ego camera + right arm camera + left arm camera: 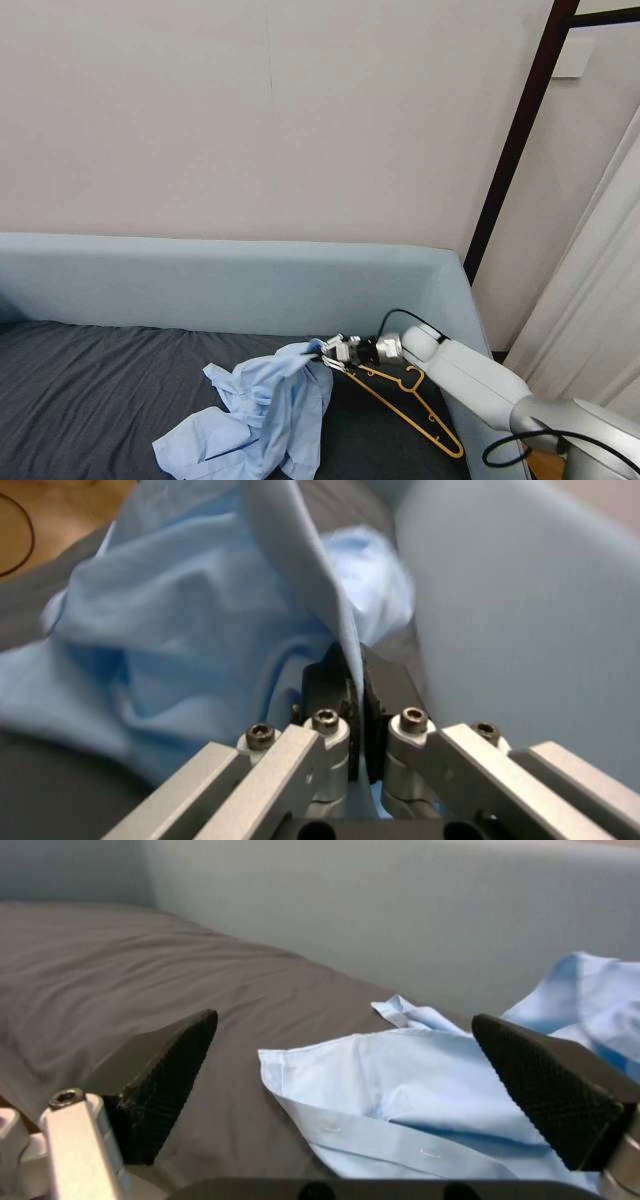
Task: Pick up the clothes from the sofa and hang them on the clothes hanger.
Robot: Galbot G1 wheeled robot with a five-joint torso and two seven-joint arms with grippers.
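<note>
R tool (325, 351) grips shirt (260, 415) edge by sofa back (200, 290); L tool (342, 1021) wide.

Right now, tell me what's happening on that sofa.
The right gripper is shut on a fold of the light blue shirt, which lies crumpled on the dark sofa seat. A yellow hanger lies beside it, under that arm. The left gripper is open, facing the shirt and holding nothing.

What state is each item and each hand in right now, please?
blue shirt: crumpled on the sofa, one edge pinched.
yellow hanger: lying on the sofa, bare.
right hand: shut on the blue shirt.
left hand: open, above the seat by the shirt.
</note>
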